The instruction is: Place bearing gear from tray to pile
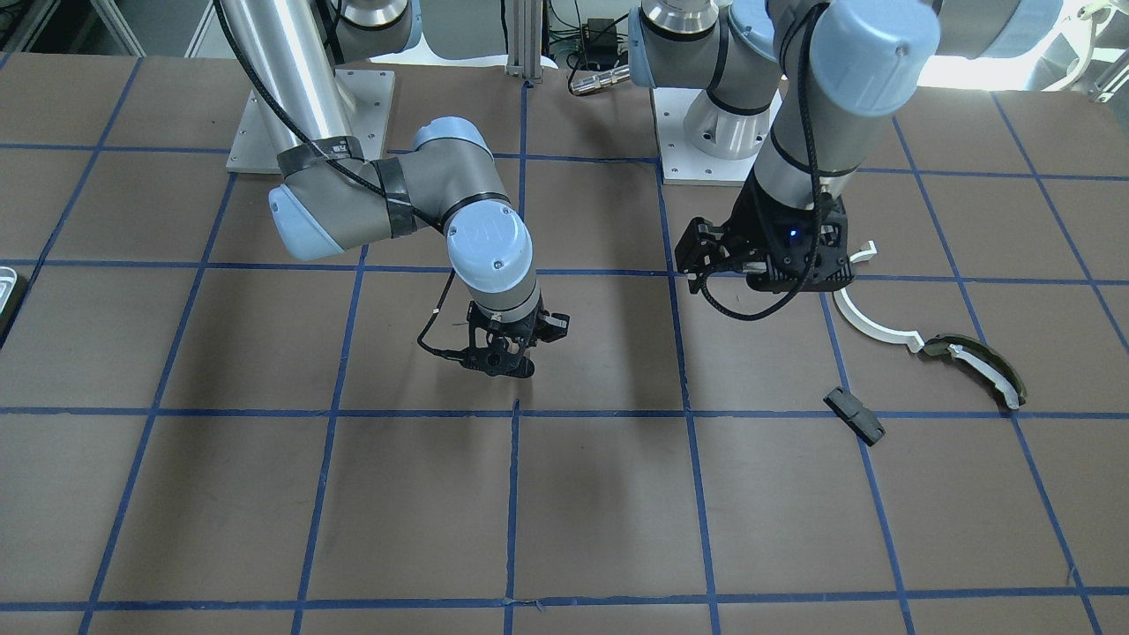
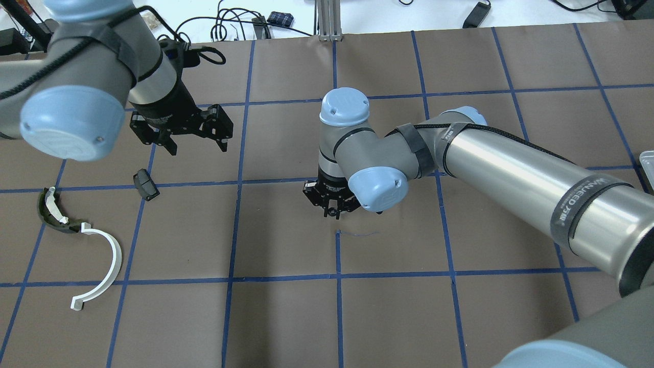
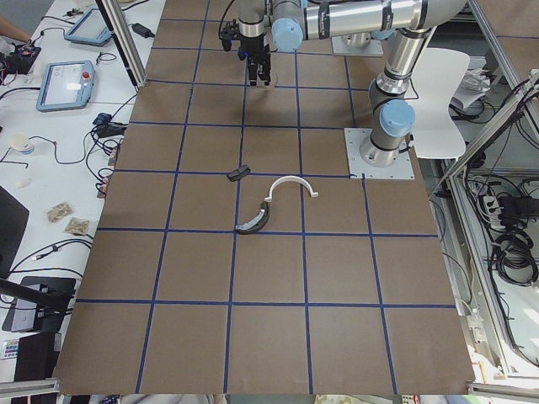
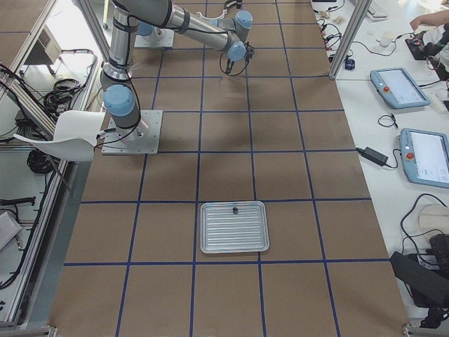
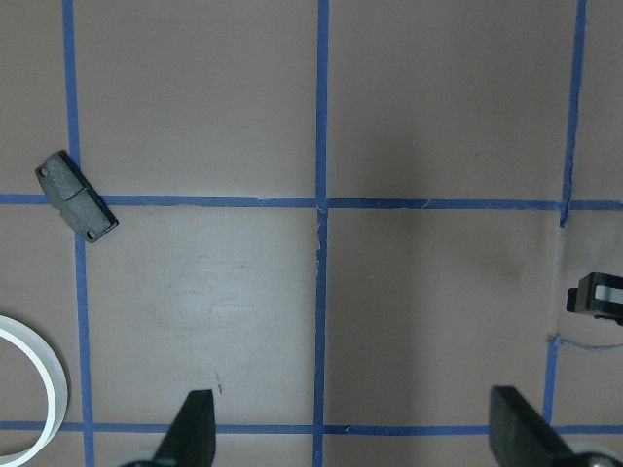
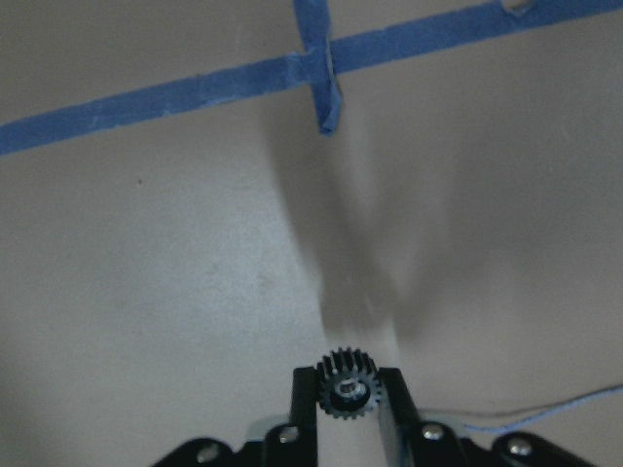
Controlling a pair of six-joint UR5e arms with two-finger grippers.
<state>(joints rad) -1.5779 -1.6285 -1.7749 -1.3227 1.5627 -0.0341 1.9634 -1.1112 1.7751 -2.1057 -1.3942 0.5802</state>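
My right gripper (image 2: 332,212) is shut on a small black bearing gear (image 6: 348,385) and holds it just above the table near its middle (image 1: 516,366). The pale tray (image 4: 231,227) lies far off at the table's right end, with one small dark part (image 4: 235,208) on it. The pile lies on the left side: a white half-ring (image 2: 110,255), a dark olive curved piece (image 2: 51,212) and a small black block (image 2: 145,185). My left gripper (image 2: 199,145) is open and empty, hovering beyond the black block (image 5: 76,197), with its fingers (image 5: 195,428) wide apart.
Brown table with a blue tape grid. The arm base plates (image 1: 309,123) stand at the robot's side. The tray's rim (image 2: 648,163) shows at the overhead view's right edge. Cables and tablets (image 3: 63,84) lie off the table's far side.
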